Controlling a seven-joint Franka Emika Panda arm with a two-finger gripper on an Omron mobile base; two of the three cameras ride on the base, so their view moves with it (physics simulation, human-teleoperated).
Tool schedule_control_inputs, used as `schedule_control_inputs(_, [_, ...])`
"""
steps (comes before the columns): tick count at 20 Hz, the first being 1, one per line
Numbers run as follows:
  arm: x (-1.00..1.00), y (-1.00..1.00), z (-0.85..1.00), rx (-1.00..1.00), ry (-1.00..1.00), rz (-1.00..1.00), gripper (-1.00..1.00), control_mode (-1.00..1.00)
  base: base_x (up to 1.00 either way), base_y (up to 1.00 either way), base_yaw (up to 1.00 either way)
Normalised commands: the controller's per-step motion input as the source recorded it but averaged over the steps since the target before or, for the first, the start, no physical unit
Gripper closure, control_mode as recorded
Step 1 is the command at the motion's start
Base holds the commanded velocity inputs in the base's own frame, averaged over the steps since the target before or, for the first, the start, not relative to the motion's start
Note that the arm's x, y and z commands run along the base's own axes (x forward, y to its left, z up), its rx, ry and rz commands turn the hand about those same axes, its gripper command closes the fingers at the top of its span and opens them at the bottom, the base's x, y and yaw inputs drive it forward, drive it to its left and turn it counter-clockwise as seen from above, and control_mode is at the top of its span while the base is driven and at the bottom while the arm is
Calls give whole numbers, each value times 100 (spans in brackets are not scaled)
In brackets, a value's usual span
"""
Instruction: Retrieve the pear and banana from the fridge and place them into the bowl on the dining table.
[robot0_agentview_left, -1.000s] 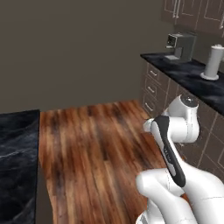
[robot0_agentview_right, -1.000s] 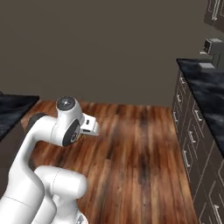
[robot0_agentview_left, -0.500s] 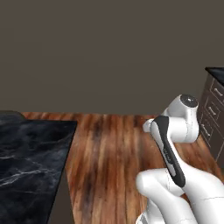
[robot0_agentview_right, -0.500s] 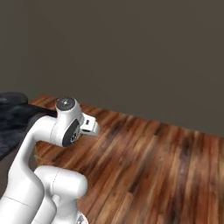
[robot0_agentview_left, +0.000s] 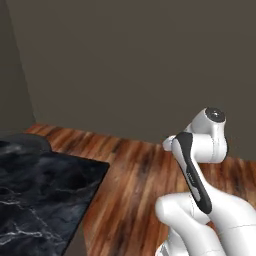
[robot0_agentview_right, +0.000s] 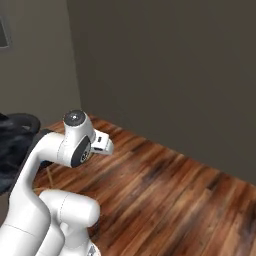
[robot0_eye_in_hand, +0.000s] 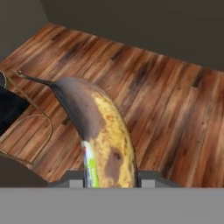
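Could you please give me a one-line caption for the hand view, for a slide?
Spotted banana gripped between the fingers, carried above the wooden floor.

Glossy wooden floor (robot0_agentview_right: 170, 200), polished black marble dining table (robot0_agentview_left: 35, 195) — the banana (robot0_eye_in_hand: 103, 135) looks matt, perhaps bruised.

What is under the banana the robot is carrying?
Under the banana, in the hand view, is brown wooden floor, well below it, not touching. The gripper is shut on the banana's lower end. The floor straight beneath the banana is covered by it.
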Motion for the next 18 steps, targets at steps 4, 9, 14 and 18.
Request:
schedule_control_inputs(4, [0, 0, 0, 0, 0, 0, 100, 100, 100, -5, 49])
schedule_control_inputs(9, [0, 0, 0, 0, 0, 0, 100, 100, 100, -13, 53])
schedule_control_inputs(14, [0, 0, 0, 0, 0, 0, 100, 100, 100, -24, 57])
schedule_control_inputs(18, [0, 0, 0, 0, 0, 0, 100, 100, 100, -35, 58])
